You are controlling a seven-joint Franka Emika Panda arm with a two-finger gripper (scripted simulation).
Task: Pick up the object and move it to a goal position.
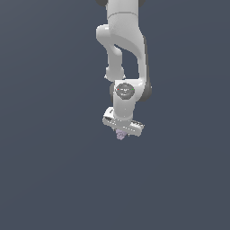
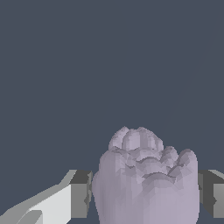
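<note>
Between the fingers of the gripper sits the object, a small pale lavender chunk with a lumpy surface. From the exterior view it peeps out just under the gripper's white body, mostly hidden by it, so only its lower part shows. The arm comes down from the upper edge of that view, bends at a joint with a dark round cap bearing a red and a green mark, and ends in the gripper, which is tilted, its end on the exterior view's right sitting lower than the other.

In the wrist view the object fills the space between the two grey fingers, one on each side of it. Its top is a cluster of rounded bumps, and its sides fall away in soft folds. Both fingers stand close against the object's flanks; the jaws are narrowed to about the object's width and appear to grip it, though the exact line of contact on either side is hard to make out.

Around the gripper and object everything is a flat, dark blue-grey ground. No shadow or edge shows whether the object rests on it or is raised above it.
</note>
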